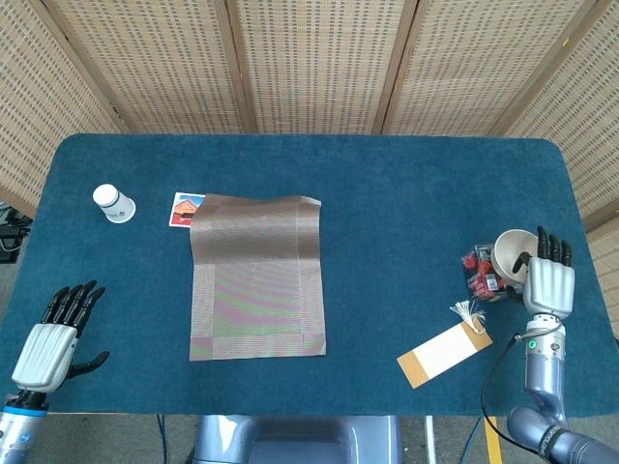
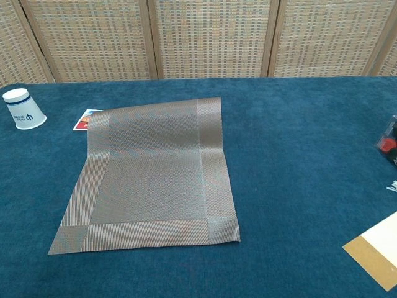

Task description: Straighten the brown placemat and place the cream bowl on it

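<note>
The brown placemat [image 1: 256, 278] [image 2: 152, 171] lies flat left of the table's middle, its far edge slightly lifted and uneven. The cream bowl [image 1: 513, 253] sits near the right edge, upright with its opening facing up; the chest view does not show it. My right hand [image 1: 548, 280] is right beside the bowl, fingers extended along its right side, thumb near the rim; whether it touches is unclear. My left hand [image 1: 53, 338] hovers open at the front left corner, fingers spread, holding nothing.
A white paper cup [image 1: 114, 203] [image 2: 22, 109] stands upside down at the back left. A small picture card [image 1: 184, 209] [image 2: 84, 120] pokes out beside the mat's far left corner. A red-and-black packet [image 1: 478, 273] lies left of the bowl. A tan tag with a tassel [image 1: 445, 352] [image 2: 379, 251] lies front right.
</note>
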Action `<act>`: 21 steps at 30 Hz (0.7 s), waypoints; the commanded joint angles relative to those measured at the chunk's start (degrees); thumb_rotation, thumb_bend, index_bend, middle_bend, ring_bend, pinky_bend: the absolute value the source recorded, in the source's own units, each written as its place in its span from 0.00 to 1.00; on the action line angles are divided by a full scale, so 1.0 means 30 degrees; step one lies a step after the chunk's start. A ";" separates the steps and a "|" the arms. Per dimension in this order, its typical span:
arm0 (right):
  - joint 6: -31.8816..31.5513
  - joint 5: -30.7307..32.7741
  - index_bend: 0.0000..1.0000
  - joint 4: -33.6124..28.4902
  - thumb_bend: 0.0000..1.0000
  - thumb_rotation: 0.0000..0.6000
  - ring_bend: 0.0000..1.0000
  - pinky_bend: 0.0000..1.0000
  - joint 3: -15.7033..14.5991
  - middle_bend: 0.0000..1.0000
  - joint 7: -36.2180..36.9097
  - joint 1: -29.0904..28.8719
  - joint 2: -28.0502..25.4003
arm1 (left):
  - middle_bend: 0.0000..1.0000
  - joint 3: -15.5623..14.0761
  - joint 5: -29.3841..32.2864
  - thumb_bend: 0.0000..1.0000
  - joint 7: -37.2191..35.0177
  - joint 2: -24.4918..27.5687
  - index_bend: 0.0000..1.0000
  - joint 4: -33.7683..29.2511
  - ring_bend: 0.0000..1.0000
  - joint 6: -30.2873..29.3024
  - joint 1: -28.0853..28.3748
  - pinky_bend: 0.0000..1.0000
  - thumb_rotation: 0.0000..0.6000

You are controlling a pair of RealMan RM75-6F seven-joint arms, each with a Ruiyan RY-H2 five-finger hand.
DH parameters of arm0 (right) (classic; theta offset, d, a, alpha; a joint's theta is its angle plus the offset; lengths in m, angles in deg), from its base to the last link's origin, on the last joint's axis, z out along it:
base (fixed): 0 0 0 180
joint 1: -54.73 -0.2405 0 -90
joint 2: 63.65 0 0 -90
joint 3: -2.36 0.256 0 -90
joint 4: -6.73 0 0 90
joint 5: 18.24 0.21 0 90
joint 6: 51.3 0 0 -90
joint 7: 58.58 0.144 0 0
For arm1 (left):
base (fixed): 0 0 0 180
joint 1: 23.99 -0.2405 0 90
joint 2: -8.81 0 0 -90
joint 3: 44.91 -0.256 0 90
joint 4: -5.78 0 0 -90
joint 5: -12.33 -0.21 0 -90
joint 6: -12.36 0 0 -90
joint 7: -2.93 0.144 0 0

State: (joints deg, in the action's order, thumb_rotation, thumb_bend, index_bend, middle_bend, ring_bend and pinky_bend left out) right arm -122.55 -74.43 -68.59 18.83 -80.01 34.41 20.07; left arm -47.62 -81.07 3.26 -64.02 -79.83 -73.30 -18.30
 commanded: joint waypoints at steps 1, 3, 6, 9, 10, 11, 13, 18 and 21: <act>-0.0132 -0.0172 0.35 -0.0155 0.26 1.00 0.00 0.00 -0.0066 0.00 0.0220 0.0088 -0.0074 | 0.00 -0.0004 -0.0055 0.16 0.0026 0.0000 0.01 -0.0011 0.00 -0.0045 0.0000 0.00 1.00; -0.0177 -0.0183 0.29 -0.0153 0.24 1.00 0.00 0.00 -0.0096 0.00 0.0190 0.0106 -0.0089 | 0.00 -0.0021 -0.0063 0.16 0.0055 -0.0004 0.01 -0.0028 0.00 -0.0025 -0.0002 0.00 1.00; -0.0204 -0.0083 0.23 -0.0310 0.23 1.00 0.00 0.00 -0.0080 0.00 0.0257 0.0173 -0.0132 | 0.00 -0.0052 -0.0093 0.16 0.0141 -0.0008 0.01 -0.0044 0.00 -0.0006 -0.0006 0.00 1.00; -0.0705 -0.0439 0.19 -0.0539 0.23 1.00 0.00 0.00 -0.0070 0.00 0.0408 0.0269 -0.0190 | 0.00 -0.0032 -0.0120 0.16 0.0136 -0.0016 0.01 -0.0062 0.00 -0.0080 -0.0023 0.00 1.00; -0.0974 -0.0696 0.18 -0.0622 0.22 1.00 0.00 0.00 -0.0103 0.00 0.0477 0.0315 -0.0205 | 0.00 -0.0022 -0.0118 0.16 0.0109 -0.0016 0.01 -0.0066 0.00 -0.0098 -0.0027 0.00 1.00; -0.1466 -0.1175 0.16 -0.0766 0.21 1.00 0.00 0.00 -0.0193 0.00 0.0550 0.0399 -0.0220 | 0.00 0.0000 -0.0109 0.16 0.0066 -0.0019 0.01 -0.0056 0.00 -0.0120 -0.0027 0.00 1.00; -0.2482 -0.2102 0.14 -0.1193 0.20 1.00 0.00 0.00 -0.0384 0.00 0.0540 0.0567 -0.0234 | 0.00 0.0024 -0.0080 0.16 0.0036 -0.0030 0.01 -0.0007 0.00 -0.0118 -0.0024 0.00 1.00; -0.5210 -0.4722 0.09 -0.3409 0.16 1.00 0.00 0.00 -0.1335 0.00 -0.0733 0.1102 -0.0276 | 0.00 0.0015 -0.0028 0.16 0.0023 -0.0103 0.01 0.0144 0.00 -0.0058 -0.0032 0.00 1.00; -0.5788 -0.6340 0.09 -0.5189 0.15 1.00 0.00 0.00 -0.2133 0.00 -0.1039 0.1235 -0.0451 | 0.00 0.0009 0.0000 0.16 0.0016 -0.0145 0.01 0.0227 0.00 -0.0039 -0.0045 0.00 1.00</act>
State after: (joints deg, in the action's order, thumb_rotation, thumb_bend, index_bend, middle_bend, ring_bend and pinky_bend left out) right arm -137.58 -88.87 -79.41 14.97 -81.49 37.26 19.19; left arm -47.59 -81.08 3.32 -64.45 -79.16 -73.43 -18.43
